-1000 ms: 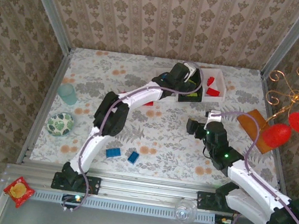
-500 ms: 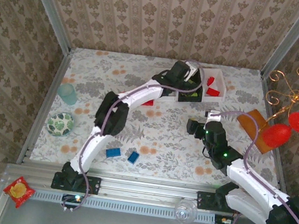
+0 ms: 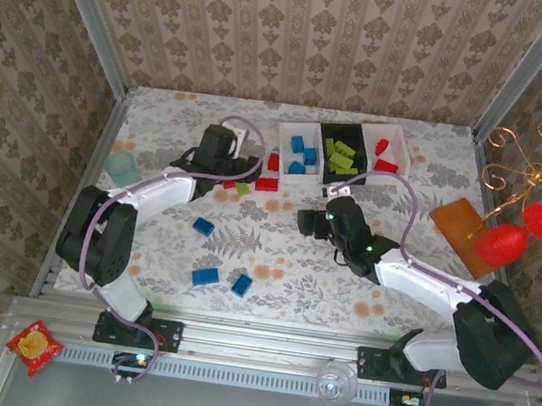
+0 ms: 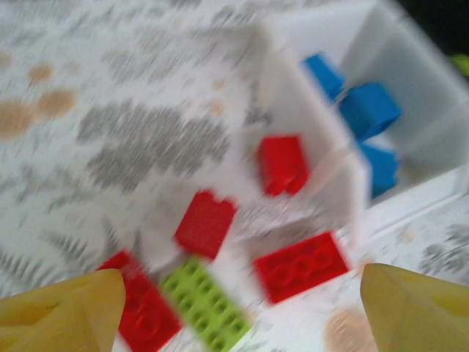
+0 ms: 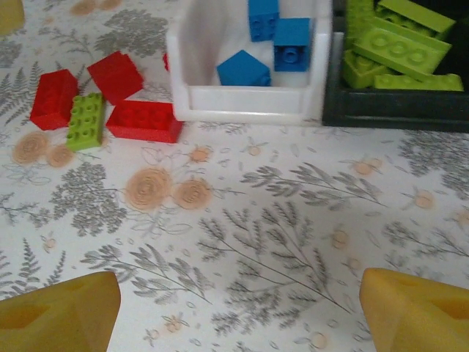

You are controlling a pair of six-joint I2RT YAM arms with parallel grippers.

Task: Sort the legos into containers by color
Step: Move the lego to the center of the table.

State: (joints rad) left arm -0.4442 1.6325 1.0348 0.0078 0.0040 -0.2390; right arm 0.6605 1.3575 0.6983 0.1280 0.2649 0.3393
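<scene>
Left hand point(image 4: 242, 304) off trays point(image 5: 249, 101), spread empty like right hand point(image 5: 234, 312), floral table point(image 3: 284, 250), papered walls point(image 3: 295, 35)

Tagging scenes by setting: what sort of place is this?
Probably a robot test cell: wallpapered panels in a metal frame enclose a floral table, with left arm and right arm bolted to a rail.

Glossy plastic legos point(image 5: 143, 121), studded
</scene>
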